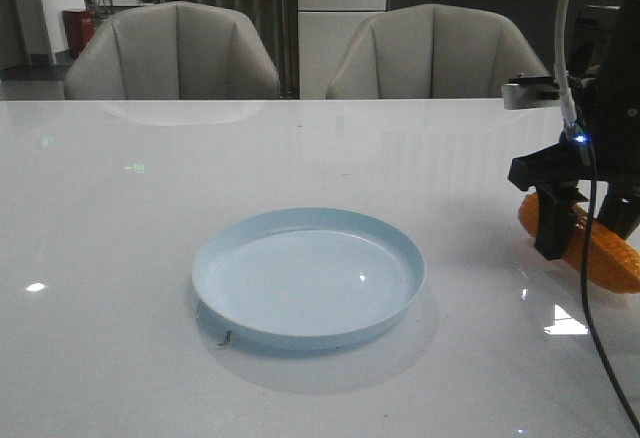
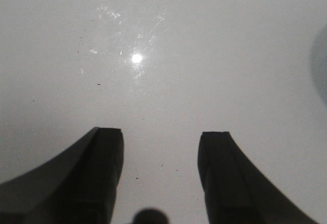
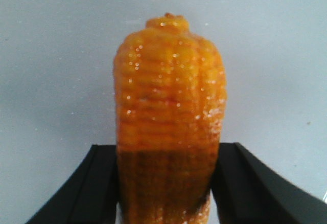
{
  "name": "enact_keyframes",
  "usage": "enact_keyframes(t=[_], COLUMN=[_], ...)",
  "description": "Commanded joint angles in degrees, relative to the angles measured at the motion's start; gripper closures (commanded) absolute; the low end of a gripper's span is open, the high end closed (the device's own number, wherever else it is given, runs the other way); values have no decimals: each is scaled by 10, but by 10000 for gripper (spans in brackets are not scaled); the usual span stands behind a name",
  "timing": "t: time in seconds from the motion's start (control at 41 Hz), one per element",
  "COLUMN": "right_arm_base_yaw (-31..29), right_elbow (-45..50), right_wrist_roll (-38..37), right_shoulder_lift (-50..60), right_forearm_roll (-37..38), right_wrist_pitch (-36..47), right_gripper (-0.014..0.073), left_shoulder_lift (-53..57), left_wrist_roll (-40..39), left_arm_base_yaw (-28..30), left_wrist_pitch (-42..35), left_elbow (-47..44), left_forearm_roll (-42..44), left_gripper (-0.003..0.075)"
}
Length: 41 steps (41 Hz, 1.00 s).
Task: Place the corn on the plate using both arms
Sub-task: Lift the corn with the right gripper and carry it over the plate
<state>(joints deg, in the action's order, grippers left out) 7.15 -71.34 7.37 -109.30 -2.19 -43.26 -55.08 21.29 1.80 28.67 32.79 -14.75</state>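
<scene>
The orange, tapered toy corn cob with bumpy kernel rows shows against the glossy white surface at the far right of the front view, and the pale blue, round, shallow plate with a low rim sits near the middle, well apart from it to the left. That leftward gap is what the coming move turns on: the cob has to travel toward the robot's left, across bare surface, to reach the plate

The right tool is by far the nearer one; it is down over the cob. In the right wrist view its two black fingers flank the cob on both sides, apparently touching it, with the cob's long axis running straight out ahead between them and the tip pointing away from the wrist. Whether they are squeezing firmly or only bracketing it I cannot tell, nor whether the cob has been lifted

The left tool does not show in the front view; its own camera shows it spread apart and holding nothing, over bare surface, with a bluish edge at the frame's side that may be the plate
</scene>
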Motion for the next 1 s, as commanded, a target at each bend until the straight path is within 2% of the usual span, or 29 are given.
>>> enact_keyframes(t=[0.0,0.195,0.415,0.585,0.659,0.805,0.976], right_arm_base_yaw=[19,71,105,115,123,156,197], right_elbow=[-14,-39,-176,-291,-316,-324,-324], right_wrist_roll=[23,23,23,30,62,136,147], right_shoulder_lift=[24,26,26,25,24,18,-4], right_forearm_roll=[-14,-18,-24,-110,-153,-197,-194], right_wrist_pitch=[-1,-21,-107,-176,-192,-233,-252], right_gripper=[538,538,538,538,538,538,538], left_shoulder_lift=[8,8,8,8,8,8,8], left_wrist_roll=[-1,-1,-1,-1,-1,-1,-1], left_arm_base_yaw=[0,0,0,0,0,0,0], left_wrist_pitch=[-33,-33,-33,-33,-33,-33,-33], left_elbow=[17,17,17,17,17,17,17], left_forearm_roll=[-10,-10,-10,-10,-10,-10,-10], left_gripper=[319,319,319,319,319,319,319])
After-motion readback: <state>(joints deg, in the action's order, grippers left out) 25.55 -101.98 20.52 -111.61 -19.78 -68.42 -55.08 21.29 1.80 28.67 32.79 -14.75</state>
